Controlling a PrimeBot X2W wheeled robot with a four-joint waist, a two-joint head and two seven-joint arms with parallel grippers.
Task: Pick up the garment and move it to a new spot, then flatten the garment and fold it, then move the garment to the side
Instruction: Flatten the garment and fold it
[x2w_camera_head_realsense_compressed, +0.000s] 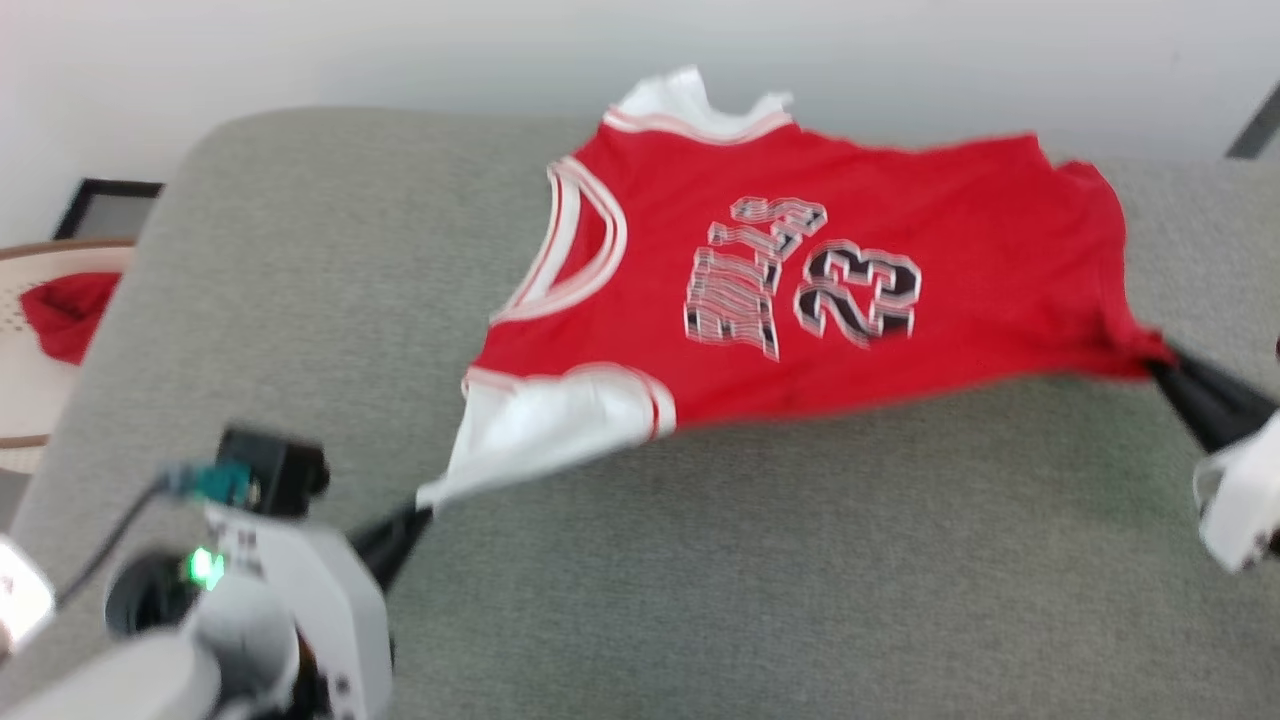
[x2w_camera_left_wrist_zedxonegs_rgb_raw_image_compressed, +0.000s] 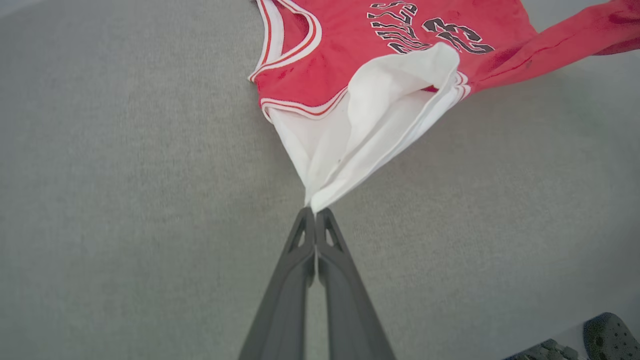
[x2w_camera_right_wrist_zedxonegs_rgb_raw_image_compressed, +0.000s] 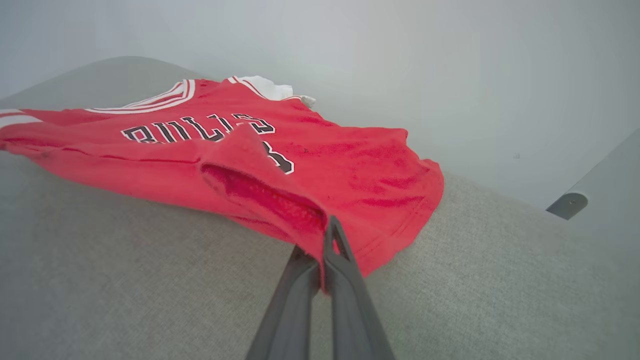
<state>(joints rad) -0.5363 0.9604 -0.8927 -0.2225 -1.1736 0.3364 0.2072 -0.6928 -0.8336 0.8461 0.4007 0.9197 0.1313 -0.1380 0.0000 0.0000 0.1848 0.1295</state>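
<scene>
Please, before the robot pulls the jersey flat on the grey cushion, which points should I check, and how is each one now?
1. Left gripper shut on the garment at its white shoulder tip: ok.
2. Right gripper shut on the red hem corner: ok.
3. Printed side facing up: ok.
4. Fabric lying flat: not ok; a fold bunches beside the right gripper and the white shoulder part is twisted.
5. Far edge of the garment fully on the cushion: cannot tell.
6. Bare cushion on the near side of the garment: ok.
</scene>
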